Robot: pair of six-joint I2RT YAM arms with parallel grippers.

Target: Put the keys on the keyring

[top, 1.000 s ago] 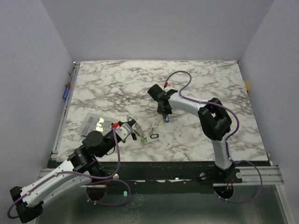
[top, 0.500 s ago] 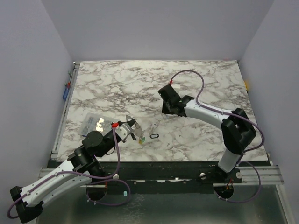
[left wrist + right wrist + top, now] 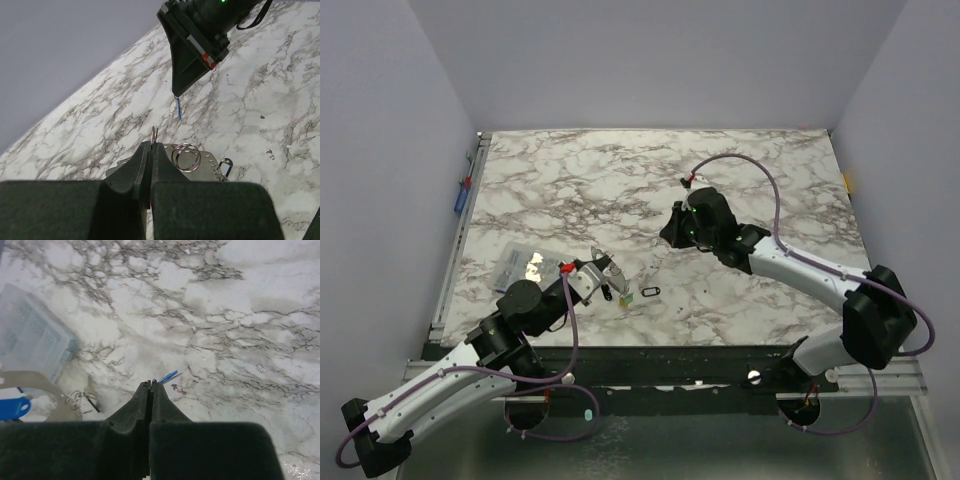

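My left gripper (image 3: 151,145) is shut on the keyring (image 3: 154,133), whose thin silvery wire pokes edge-on above the fingertips. In the top view this gripper (image 3: 610,284) hovers near the table's front edge. My right gripper (image 3: 151,384) is shut on a blue key (image 3: 168,376) that sticks out past its tips. From the left wrist view that key (image 3: 179,108) hangs below the right gripper (image 3: 176,93), above and beyond the keyring. A green key (image 3: 628,298) hangs just right of the left gripper.
A small black oval ring (image 3: 651,292) lies on the marble. A shiny perforated metal plate (image 3: 212,161) with a silvery ring (image 3: 186,157) showing on it hangs from the left gripper. A clear plastic box (image 3: 515,262) lies at the left, and a blue tag (image 3: 12,407) near the plate.
The right arm's elbow has swung out to the right and toward the front, and its gripper has risen, still holding the blue key. The left arm has not moved.
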